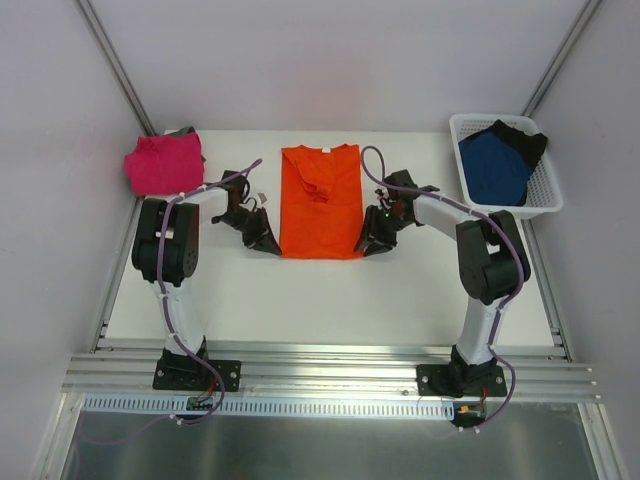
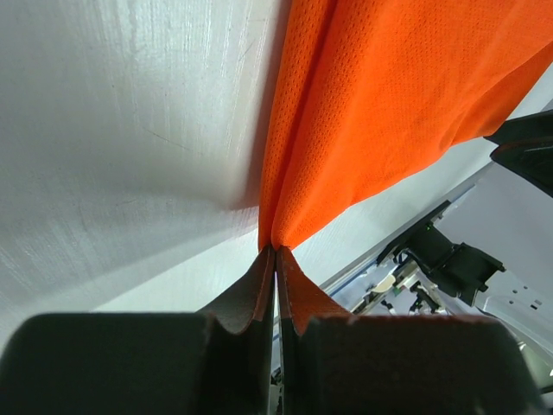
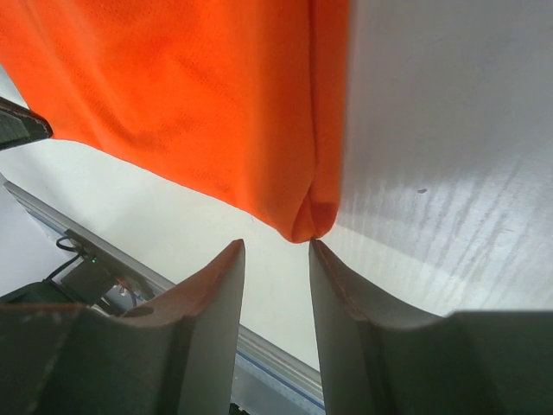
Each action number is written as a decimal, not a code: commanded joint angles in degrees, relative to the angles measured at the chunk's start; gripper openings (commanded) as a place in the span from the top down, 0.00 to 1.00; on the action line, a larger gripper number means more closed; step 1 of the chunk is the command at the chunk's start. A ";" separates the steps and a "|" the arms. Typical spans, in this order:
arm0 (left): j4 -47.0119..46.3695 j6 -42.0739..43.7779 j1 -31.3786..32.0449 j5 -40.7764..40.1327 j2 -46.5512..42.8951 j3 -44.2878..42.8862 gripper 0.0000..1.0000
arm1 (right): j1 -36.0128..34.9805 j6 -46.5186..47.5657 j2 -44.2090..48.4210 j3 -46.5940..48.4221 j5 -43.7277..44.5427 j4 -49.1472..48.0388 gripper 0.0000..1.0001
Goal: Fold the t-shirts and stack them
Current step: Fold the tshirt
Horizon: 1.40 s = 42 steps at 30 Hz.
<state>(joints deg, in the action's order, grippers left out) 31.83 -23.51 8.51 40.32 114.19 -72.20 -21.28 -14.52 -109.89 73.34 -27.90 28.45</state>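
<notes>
An orange t-shirt [image 1: 320,200] lies flat on the table's middle, sides folded in, collar to the far side. My left gripper [image 1: 267,241] is at its near left corner, shut on the orange cloth [image 2: 371,104], which rises from between the closed fingertips. My right gripper [image 1: 372,243] is at the near right corner with jaws open; the orange corner [image 3: 307,216] sits just beyond the tips, touching the right finger's tip [image 3: 321,251]. A folded magenta-pink t-shirt [image 1: 163,163] lies at the far left. A dark blue t-shirt [image 1: 494,168] and a black one [image 1: 528,140] lie in the basket.
The white mesh basket [image 1: 552,195] stands at the table's far right corner. Something grey [image 1: 182,131] peeks from behind the pink shirt. A small white tag [image 1: 260,195] is on my left wrist, left of the orange shirt. An aluminium rail [image 1: 330,365] runs along the near edge.
</notes>
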 commanded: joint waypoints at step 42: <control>0.68 0.39 -0.43 0.12 -3.19 0.57 1.00 | 1.41 2.48 -5.25 1.71 -0.66 -0.50 0.94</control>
<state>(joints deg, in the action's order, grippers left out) 31.83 -23.49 8.51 40.25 112.90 -71.20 -20.12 -12.99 -114.39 73.41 -28.69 28.01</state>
